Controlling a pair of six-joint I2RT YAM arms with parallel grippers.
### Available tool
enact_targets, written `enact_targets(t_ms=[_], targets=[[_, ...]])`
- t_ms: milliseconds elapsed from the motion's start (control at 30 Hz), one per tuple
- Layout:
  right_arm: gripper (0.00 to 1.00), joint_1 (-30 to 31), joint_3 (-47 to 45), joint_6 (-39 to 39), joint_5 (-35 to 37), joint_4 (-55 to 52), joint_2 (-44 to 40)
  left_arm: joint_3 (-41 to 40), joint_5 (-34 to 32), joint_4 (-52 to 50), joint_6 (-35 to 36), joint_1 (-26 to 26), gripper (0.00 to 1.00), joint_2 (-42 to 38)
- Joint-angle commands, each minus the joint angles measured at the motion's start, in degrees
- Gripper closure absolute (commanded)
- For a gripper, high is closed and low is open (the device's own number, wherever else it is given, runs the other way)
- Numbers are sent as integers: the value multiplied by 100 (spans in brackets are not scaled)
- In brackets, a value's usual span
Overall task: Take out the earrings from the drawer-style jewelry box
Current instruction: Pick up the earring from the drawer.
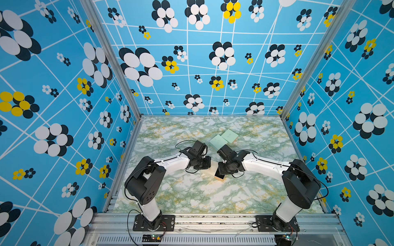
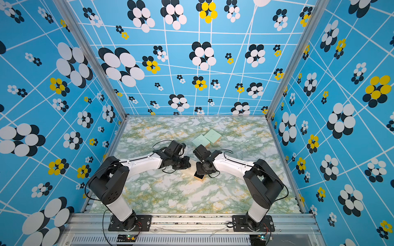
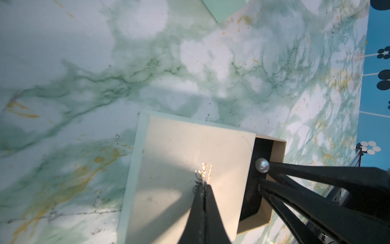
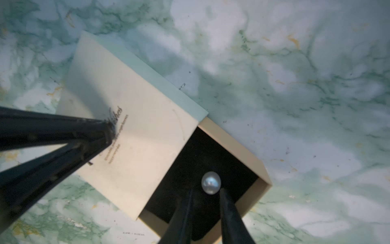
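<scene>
The jewelry box is a cream sleeve with its drawer slid partly out, showing a black lining. It lies on the table between both arms. One round pearly earring rests in the drawer. My left gripper is shut, its tip pressed on the sleeve's top by the printed lettering. My right gripper reaches into the drawer with its jaws apart. The pearl sits just beyond the tips, against one finger, not between them.
Two mint-green square boxes lie side by side just behind the arms, also seen in a top view. The marble-patterned table is walled in by blue patterned panels on three sides.
</scene>
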Motion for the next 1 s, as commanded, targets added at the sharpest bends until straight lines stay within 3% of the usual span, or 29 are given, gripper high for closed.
enact_targets(t_ms=[0,967], targets=[[75,7,105,-36,28,53,97,-239,-571,-782,18,26,100,371],[79,-135,65,-115,-5,198,189,-227,-571,-747,32,25,100,401]])
